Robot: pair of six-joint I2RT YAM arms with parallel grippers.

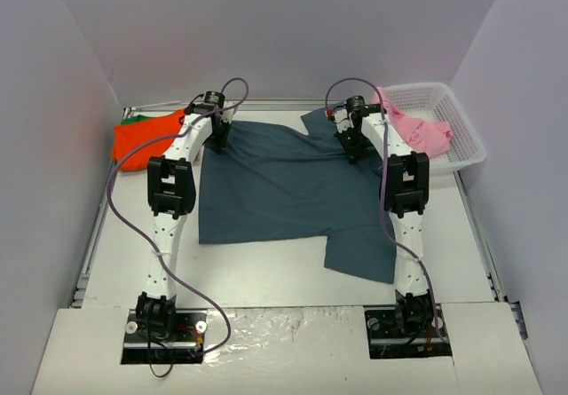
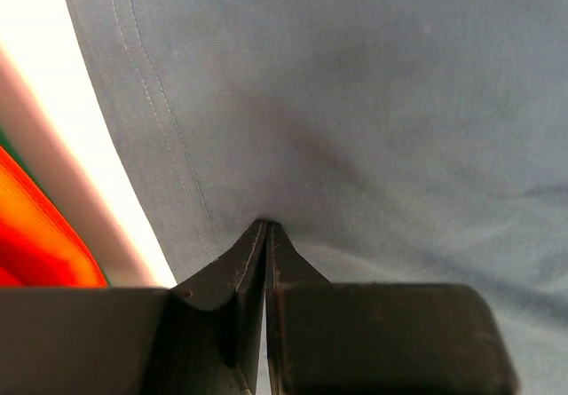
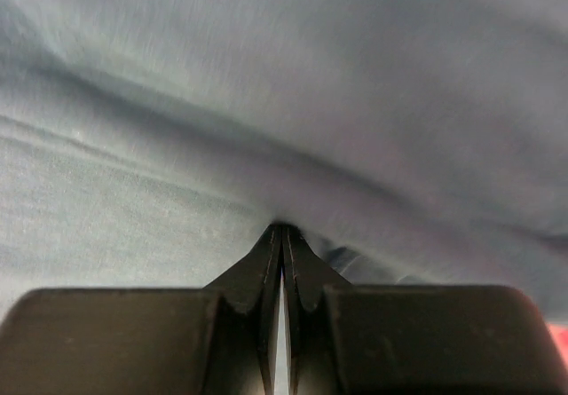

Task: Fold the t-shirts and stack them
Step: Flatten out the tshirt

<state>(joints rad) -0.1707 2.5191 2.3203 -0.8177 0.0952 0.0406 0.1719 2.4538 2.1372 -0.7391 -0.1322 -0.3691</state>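
Observation:
A dark slate-blue t-shirt lies spread on the table, one sleeve toward the near right. My left gripper is shut on the shirt's far left edge. In the left wrist view its tips pinch puckered blue cloth beside a stitched hem. My right gripper is shut on the shirt's far right part, and its tips pinch wrinkled blue cloth in the right wrist view. An orange-red shirt lies on a green one at the far left. A light pink shirt hangs over the basket's edge.
A white lattice basket stands at the far right against the wall. White walls close in the left, back and right sides. The orange-red shirt also shows at the left edge of the left wrist view.

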